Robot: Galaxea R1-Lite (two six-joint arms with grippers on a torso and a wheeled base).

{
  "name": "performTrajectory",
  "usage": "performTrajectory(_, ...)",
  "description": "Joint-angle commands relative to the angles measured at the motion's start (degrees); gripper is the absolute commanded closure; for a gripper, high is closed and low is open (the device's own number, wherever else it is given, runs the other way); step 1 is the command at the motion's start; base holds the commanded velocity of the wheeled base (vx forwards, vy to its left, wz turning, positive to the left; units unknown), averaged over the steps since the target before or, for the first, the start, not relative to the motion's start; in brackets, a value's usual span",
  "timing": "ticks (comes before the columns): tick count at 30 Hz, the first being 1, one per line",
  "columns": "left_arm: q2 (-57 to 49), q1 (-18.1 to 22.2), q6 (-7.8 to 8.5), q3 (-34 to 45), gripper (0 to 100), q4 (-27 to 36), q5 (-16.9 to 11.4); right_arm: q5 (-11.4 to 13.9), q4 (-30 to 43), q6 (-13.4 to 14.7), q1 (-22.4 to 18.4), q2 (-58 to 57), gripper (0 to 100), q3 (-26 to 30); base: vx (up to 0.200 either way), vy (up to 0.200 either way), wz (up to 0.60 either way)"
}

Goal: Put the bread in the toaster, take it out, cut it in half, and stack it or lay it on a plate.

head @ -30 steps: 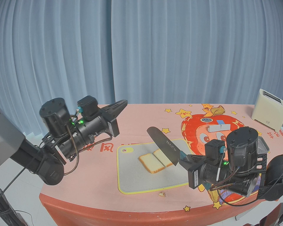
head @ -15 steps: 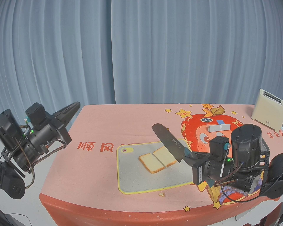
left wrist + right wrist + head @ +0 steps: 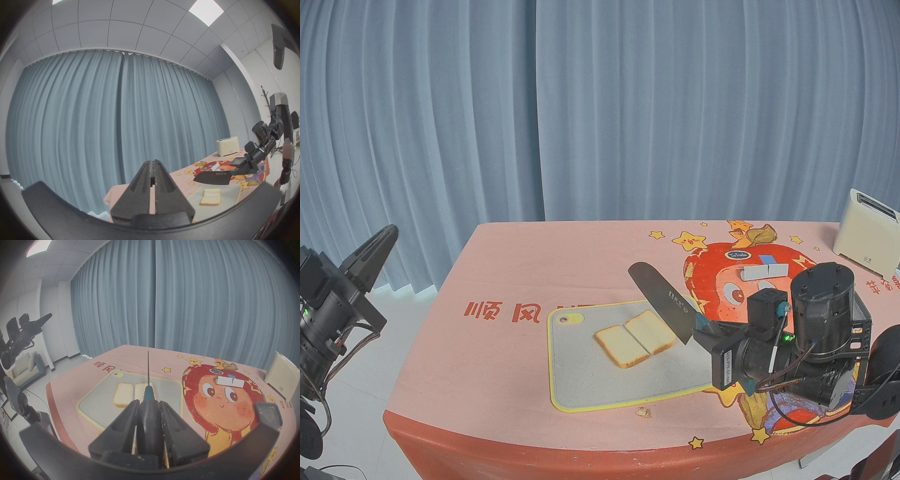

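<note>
Two toasted bread halves (image 3: pixel 634 338) lie side by side on the grey, yellow-rimmed cutting board (image 3: pixel 581 375). My right gripper (image 3: pixel 706 331) is shut on the handle of a black knife (image 3: pixel 665 301), whose blade slants up in the air just right of the bread. In the right wrist view the knife (image 3: pixel 148 371) is edge-on above the bread halves (image 3: pixel 131 393), held by the right gripper (image 3: pixel 148 404). My left gripper (image 3: pixel 378 244) hangs off the table's left side, shut and empty, as the left wrist view shows it (image 3: pixel 152 175). The cream toaster (image 3: pixel 869 232) stands at the far right.
A dark grey tray (image 3: pixel 268 415) sits at the table's right edge, behind my right arm. A small white block (image 3: pixel 764 271) lies on the apple picture. A crumb (image 3: pixel 642 412) rests in front of the board. The pink cloth left of the board is bare.
My left arm has swung away from over the table to beyond its left edge. My right gripper has drawn the knife slightly to the right.
</note>
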Motion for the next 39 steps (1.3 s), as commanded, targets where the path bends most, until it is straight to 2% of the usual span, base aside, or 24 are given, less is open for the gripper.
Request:
performTrajectory(1,-6.88,4.44,1.60,4.47,100,-0.12,-0.27,-0.30,-0.07,-0.01,0.35,-0.07,100,0.15,0.000,0.000,0.00)
performTrajectory(6,-11.01,4.79,1.95,8.33,100,0.05,-0.27,-0.82,-2.27,-0.01,0.61,-0.34,100,0.76,0.000,0.000,0.00)
performTrajectory(9,-15.14,4.97,1.86,11.67,100,0.49,-0.19,-0.91,-6.84,-0.54,0.09,-0.16,100,1.82,0.000,0.000,0.00)
performTrajectory(12,-17.25,4.97,1.60,11.85,100,2.95,0.08,-1.00,-7.89,-1.50,-0.09,-0.51,100,2.35,0.000,0.000,0.00)
performTrajectory(13,-23.14,5.32,1.51,11.85,100,8.05,0.08,-0.91,-8.95,-2.21,-0.09,-1.39,100,2.79,0.000,0.000,0.00)
performTrajectory(14,-23.58,5.32,1.42,11.76,100,8.40,0.08,-1.00,-8.95,-2.21,-0.09,-1.48,100,2.79,0.000,0.000,0.00)
performTrajectory(19,-42.83,5.93,2.03,11.85,100,36.00,0.25,-0.91,-9.74,-2.38,-0.09,-2.71,100,2.96,0.000,0.000,0.00)
performTrajectory(20,-43.36,5.93,2.03,11.85,100,36.61,0.25,-0.91,-9.74,-2.38,-0.09,-2.71,100,2.96,0.000,0.000,0.00)
performTrajectory(21,-49.60,6.02,2.47,11.76,100,44.35,0.25,-0.91,-9.83,-2.38,-0.09,-2.80,100,2.96,0.000,0.000,0.00)
performTrajectory(24,-56.45,6.11,2.56,11.76,100,53.84,0.34,-0.91,-9.83,-2.38,-0.18,-3.32,100,2.79,0.000,0.000,0.00)
performTrajectory(25,-61.20,6.20,2.91,11.76,100,59.99,0.60,-0.91,-9.83,-2.47,-0.44,-3.68,100,2.87,0.000,0.000,0.00)
performTrajectory(27,-66.03,6.20,3.79,11.85,100,66.06,1.39,-0.91,-9.74,-2.65,-0.44,-4.29,100,2.87,0.000,0.000,0.00)
performTrajectory(28,-68.32,6.64,4.94,11.85,100,70.80,2.19,-0.91,-9.83,-2.91,-0.44,-4.64,100,2.87,0.000,0.000,0.00)
performTrajectory(29,-70.07,8.31,5.02,11.59,100,74.67,3.06,-0.91,-9.83,-3.17,-0.53,-4.82,100,2.87,0.000,0.000,0.00)
performTrajectory(32,-71.13,9.71,4.32,11.59,100,74.32,3.86,-0.91,-9.83,-3.26,-0.53,-5.08,100,2.96,0.000,0.000,0.00)
performTrajectory(34,-71.22,9.45,3.79,11.85,100,73.00,8.51,-0.82,-9.83,-3.17,-1.23,-4.99,100,2.96,0.000,0.000,0.00)
performTrajectory(36,-71.22,9.45,0.98,11.85,100,75.20,13.26,-0.73,-9.74,-3.26,-1.23,-4.99,100,3.05,0.000,0.000,0.00)
performTrajectory(37,-71.22,9.45,-1.92,11.85,100,76.25,15.28,-0.73,-9.74,-3.26,-1.23,-4.99,100,3.05,0.000,0.000,0.00)
performTrajectory(38,-71.22,9.45,-3.41,11.85,100,76.34,16.25,-0.73,-9.74,-3.26,-1.14,-5.08,100,3.05,0.000,0.000,0.00)
performTrajectory(39,-71.22,9.36,-3.33,11.85,100,76.16,16.25,-0.82,-9.74,-3.26,-1.14,-5.17,100,3.05,0.000,0.000,0.00)
